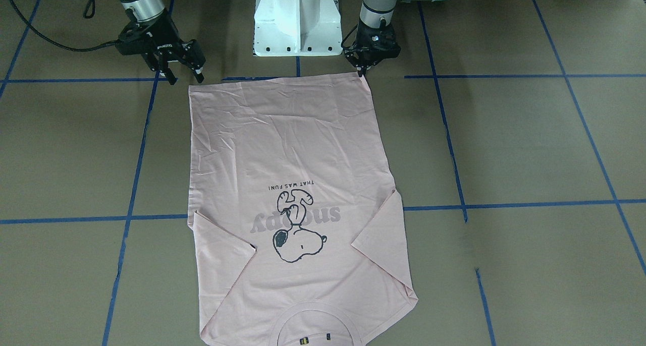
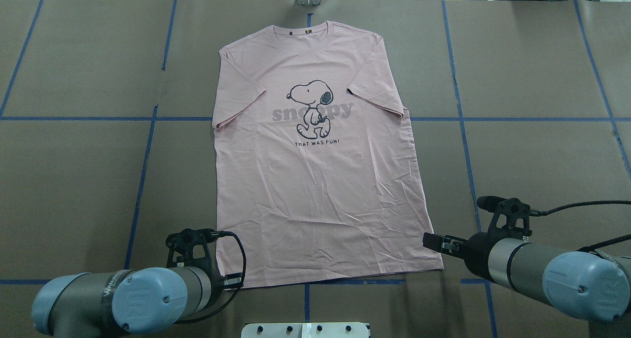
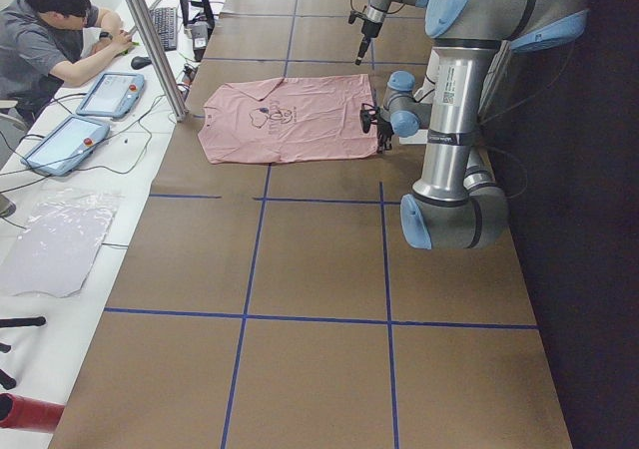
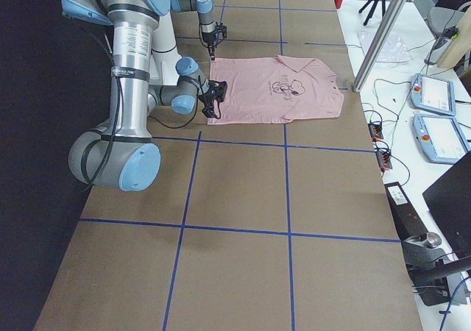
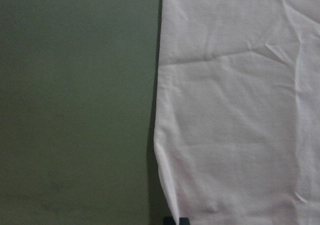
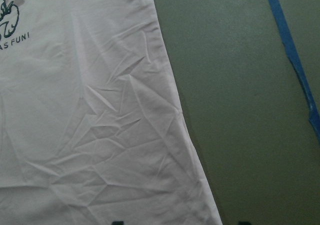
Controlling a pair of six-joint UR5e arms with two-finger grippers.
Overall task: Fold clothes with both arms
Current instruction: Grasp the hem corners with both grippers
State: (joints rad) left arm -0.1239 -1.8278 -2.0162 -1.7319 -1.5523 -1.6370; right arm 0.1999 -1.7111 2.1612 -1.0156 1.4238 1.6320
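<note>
The pale pink T-shirt (image 1: 287, 149) (image 2: 320, 190) lies flat on the brown table, print side up, collar away from the robot and hem toward it. My left gripper (image 1: 362, 72) points down at the hem corner on its side. Its fingers are together on the corner, and a dark tip (image 5: 181, 220) shows at the shirt's edge (image 5: 165, 175) in the left wrist view. My right gripper (image 1: 185, 77) hangs open just above the other hem corner (image 1: 192, 87). Its two fingertips (image 6: 243, 223) frame the cloth edge (image 6: 200, 175) in the right wrist view.
The white pedestal base (image 1: 297, 23) stands just behind the hem between the arms. Blue tape lines (image 2: 458, 116) grid the brown table. A person (image 3: 50, 40) sits at a side bench with tablets (image 3: 110, 95) beyond a metal pole (image 3: 150, 40).
</note>
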